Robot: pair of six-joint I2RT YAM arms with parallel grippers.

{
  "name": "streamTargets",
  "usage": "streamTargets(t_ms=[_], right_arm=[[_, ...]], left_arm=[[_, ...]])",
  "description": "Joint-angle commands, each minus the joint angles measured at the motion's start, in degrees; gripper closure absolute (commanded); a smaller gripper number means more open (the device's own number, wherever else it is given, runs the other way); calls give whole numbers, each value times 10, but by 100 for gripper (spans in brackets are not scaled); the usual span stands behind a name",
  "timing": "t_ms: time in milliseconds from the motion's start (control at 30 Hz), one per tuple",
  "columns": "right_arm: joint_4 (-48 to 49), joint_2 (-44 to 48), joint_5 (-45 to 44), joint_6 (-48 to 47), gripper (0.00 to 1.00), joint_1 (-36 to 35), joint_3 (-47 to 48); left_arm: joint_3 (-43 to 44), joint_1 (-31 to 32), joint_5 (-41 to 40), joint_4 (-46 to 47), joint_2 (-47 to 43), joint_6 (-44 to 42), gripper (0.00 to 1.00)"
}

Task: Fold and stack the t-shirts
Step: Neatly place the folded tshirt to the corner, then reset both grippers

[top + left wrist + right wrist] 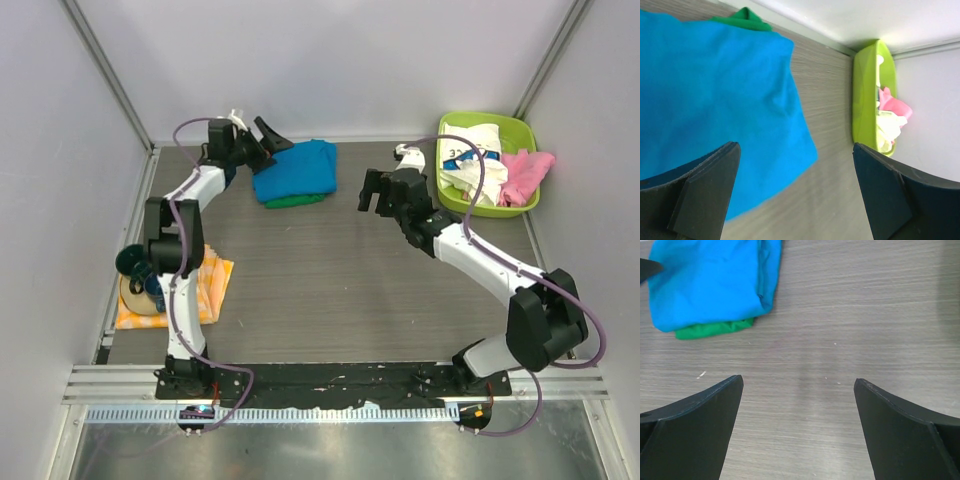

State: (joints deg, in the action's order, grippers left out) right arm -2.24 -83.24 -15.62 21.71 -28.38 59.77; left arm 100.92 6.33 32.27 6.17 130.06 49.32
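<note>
One blue t-shirt (295, 170) atop green t-shirt (293, 201), left pincer (795, 150) agape, right pincer (798, 382) agape

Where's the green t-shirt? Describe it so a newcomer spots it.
On the grey wood-grain table, look near the far wall, left of centre, for the folded bright blue cotton t-shirt. The plain green cotton t-shirt lies under it, only a strip showing, darker than the lime plastic tub far right.
</note>
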Motion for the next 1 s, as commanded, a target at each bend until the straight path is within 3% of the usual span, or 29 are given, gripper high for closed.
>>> streamTargets(t_ms=[0,133,333,400,500,733,867,967], right_arm=[[-8,60,-52,-15,0,-10,-18],[-20,110,-58,-16,0,-12,-38],[-62,177,-64,-18,0,-28,-57],[-71,192,-74,-17,0,-33,-62],[-98,212,-101,-14,0,-42,-68],[-113,247,-115,-17,0,-53,-92],[-122,232,-129,-19,0,-69,-84],[-125,222,-151,-21,0,-82,-79]], left_arm=[[-62,-1,-24,-24,-156,-10,0],[-177,4,-69,-41,-273,-33,0],[-252,60,-179,-199,-437,-134,0],[-273,80,-249,-251,-478,-164,0],[-315,108,-340,-316,-556,-153,0],[-469,114,-420,-357,-789,-150,0],[-488,118,-448,-396,-892,-162,0],[-485,118,-476,-430,-918,-167,0]])
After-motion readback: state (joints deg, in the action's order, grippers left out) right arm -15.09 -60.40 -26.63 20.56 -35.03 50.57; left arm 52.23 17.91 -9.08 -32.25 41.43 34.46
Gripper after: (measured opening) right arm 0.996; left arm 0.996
